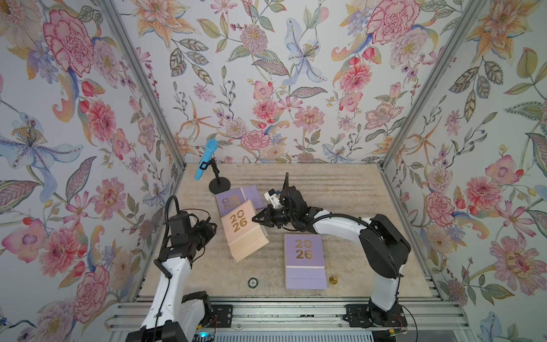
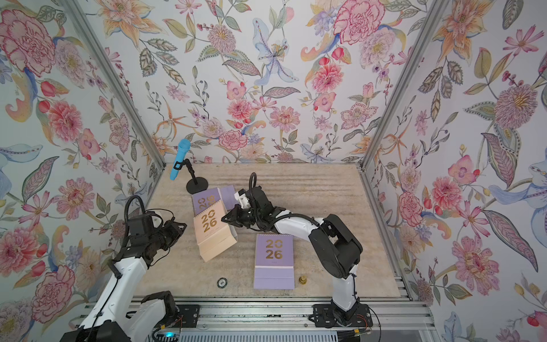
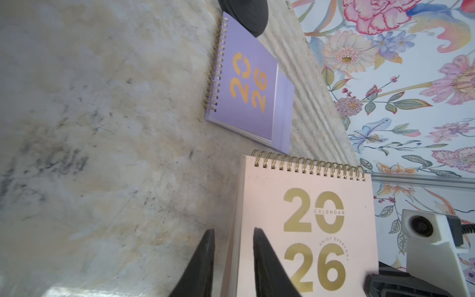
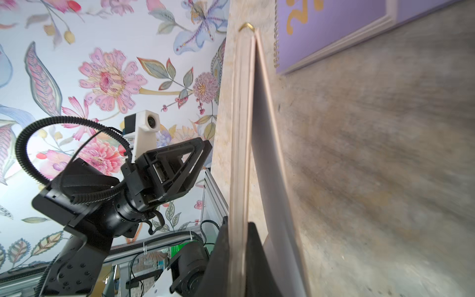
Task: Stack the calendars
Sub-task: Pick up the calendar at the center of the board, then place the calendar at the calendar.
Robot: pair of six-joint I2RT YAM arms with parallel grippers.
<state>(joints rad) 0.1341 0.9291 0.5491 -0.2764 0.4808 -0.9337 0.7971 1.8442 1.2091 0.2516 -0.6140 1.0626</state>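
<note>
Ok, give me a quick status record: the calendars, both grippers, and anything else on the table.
calendars in view: three
peach calendar: gripped at one edge, overlaps the rear one in both top views
rear purple calendar: flat, by the microphone stand
front purple calendar: flat, apart from the others
right gripper: shut on the peach calendar
left gripper: jaws apart at its opposite edge, no grip seen
other: round disc, small brass piece

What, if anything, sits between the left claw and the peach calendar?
Nothing visible. The left gripper is close beside one edge of the peach calendar, with its jaws apart. The right gripper is shut on the opposite edge.
</note>
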